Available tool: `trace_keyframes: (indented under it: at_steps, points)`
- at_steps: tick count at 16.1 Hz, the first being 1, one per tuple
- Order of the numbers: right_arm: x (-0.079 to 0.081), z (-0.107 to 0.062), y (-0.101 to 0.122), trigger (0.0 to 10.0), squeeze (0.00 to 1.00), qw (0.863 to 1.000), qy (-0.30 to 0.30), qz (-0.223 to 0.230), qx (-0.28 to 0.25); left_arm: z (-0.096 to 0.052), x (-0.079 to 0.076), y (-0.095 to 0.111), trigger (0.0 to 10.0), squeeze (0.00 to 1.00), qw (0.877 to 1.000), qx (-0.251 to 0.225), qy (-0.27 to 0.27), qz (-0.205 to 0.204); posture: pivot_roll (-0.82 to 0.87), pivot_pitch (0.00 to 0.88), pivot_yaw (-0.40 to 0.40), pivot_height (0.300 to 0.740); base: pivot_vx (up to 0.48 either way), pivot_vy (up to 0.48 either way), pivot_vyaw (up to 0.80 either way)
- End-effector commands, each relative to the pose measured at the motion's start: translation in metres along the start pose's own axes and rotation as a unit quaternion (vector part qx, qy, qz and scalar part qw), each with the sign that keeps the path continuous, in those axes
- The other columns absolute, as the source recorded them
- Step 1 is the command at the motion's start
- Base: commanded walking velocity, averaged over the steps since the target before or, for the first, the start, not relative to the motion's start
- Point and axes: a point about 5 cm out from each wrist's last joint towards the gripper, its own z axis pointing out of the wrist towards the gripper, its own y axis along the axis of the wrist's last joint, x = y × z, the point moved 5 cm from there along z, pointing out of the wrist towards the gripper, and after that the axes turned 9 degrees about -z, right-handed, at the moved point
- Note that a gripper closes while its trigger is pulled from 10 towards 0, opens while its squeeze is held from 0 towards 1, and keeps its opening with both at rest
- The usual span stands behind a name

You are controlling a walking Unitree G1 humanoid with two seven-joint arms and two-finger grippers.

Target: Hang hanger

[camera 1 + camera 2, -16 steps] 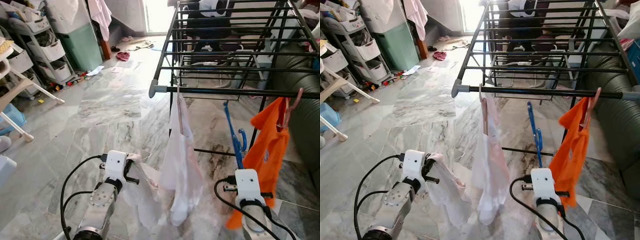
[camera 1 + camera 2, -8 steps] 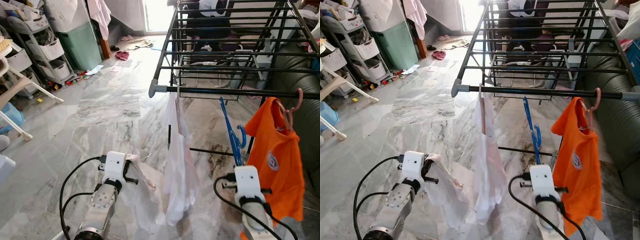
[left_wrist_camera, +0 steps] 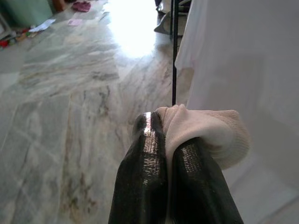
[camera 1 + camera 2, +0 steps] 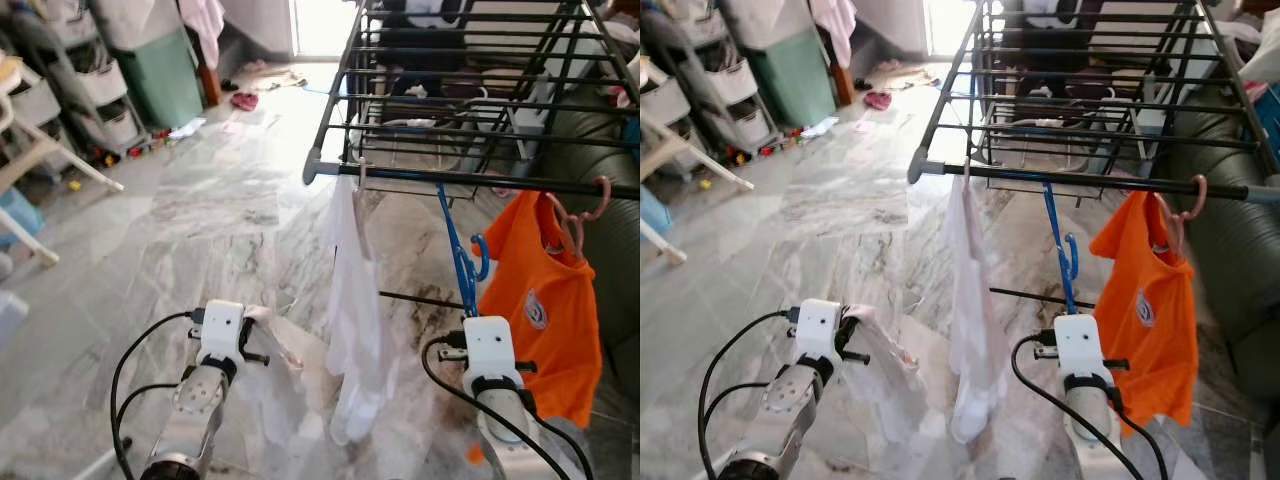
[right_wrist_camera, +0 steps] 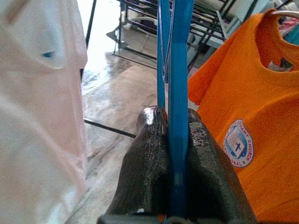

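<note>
While your right claw [image 5: 175, 140] stays out of sight behind its white wrist block in the head views, the wrist view shows its two black fingers [image 5: 149, 163] pressed tight on one blue hanger [image 4: 462, 262], a thin plastic strip. You see that hanger rising at centre right of the frame, its top touching the front rail of the black metal drying rack [image 4: 440, 180], though whether its hook is over the rail cannot be told. One orange T-shirt [image 4: 545, 320] with a round badge hangs to its right on a pink hanger [image 4: 585, 205]. One sheer white garment [image 4: 355, 310] hangs to its left. Lower left, your left claw [image 3: 166, 154] is closed on a cream ribbed fabric edge [image 3: 205, 130]. Underneath lies a glossy grey marble floor [image 4: 180, 220].
</note>
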Motion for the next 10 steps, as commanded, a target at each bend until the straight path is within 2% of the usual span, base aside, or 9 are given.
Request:
trace_keyframes:
  at_steps: [1,3,5,7,10]
  points:
    - [0.010,0.003,0.003,10.0,0.00,1.000,0.011,0.007,0.003,0.002,0.010,0.009,10.0,0.00,1.000,-0.009,0.006,0.010,-0.21,0.000,0.060,0.740,-0.270,0.000,0.00]
    - [0.011,0.006,0.005,10.0,0.00,1.000,0.011,0.009,0.003,0.005,0.015,0.015,10.0,0.00,1.000,-0.011,0.013,0.014,-0.21,0.000,0.070,0.740,-0.272,0.000,0.00]
    - [0.010,0.012,0.011,10.0,0.00,1.000,0.012,0.011,-0.004,0.011,0.012,0.029,10.0,0.00,1.000,-0.022,0.001,0.012,-0.19,0.000,0.067,0.740,-0.274,0.000,0.00]
    - [0.009,0.016,0.010,10.0,0.00,1.000,0.010,0.016,0.003,0.014,0.014,0.034,10.0,0.00,1.000,-0.026,0.010,0.009,-0.20,0.000,0.062,0.740,-0.274,0.000,0.00]
    - [0.000,0.020,0.010,10.0,0.00,1.000,-0.002,0.010,-0.001,0.012,0.013,0.027,10.0,0.00,1.000,-0.018,0.012,0.003,-0.20,0.000,0.077,0.740,-0.274,0.000,0.00]
